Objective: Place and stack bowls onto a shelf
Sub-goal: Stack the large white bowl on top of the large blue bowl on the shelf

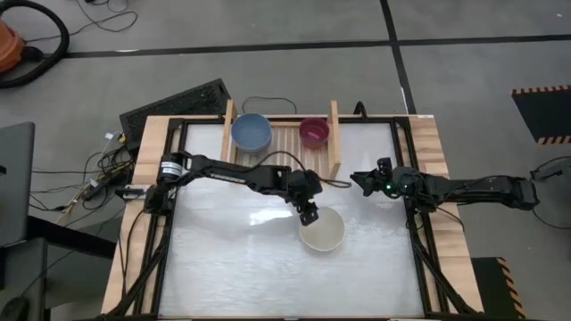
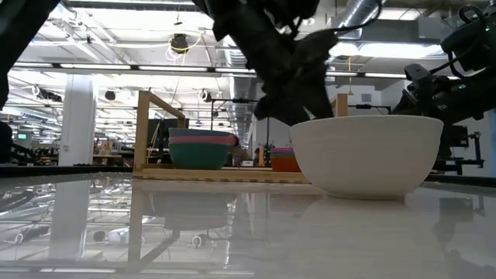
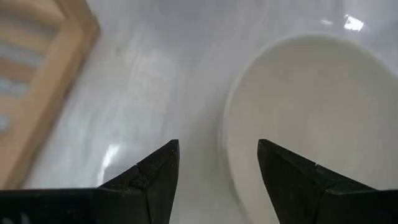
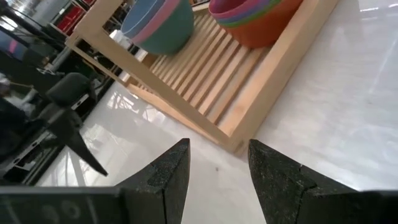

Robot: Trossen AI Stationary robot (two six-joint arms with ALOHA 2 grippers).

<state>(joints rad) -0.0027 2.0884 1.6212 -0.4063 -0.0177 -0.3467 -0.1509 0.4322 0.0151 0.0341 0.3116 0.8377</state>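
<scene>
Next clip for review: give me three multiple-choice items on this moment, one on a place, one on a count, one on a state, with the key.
1. Where is the white bowl?
A. On the table in front of the shelf
B. On the shelf
C. Held in the air

2. How many bowl stacks stand on the shelf?
A. One
B. Two
C. Four

3. How are the left gripper fingers?
A. Shut on the bowl
B. Open at the bowl's rim
C. Shut on the shelf

Key: 1 A, the low view shows it resting on the table. 2 B, the blue-topped stack and the magenta-topped stack. 3 B, the left wrist view shows the fingers apart beside the rim.
</scene>
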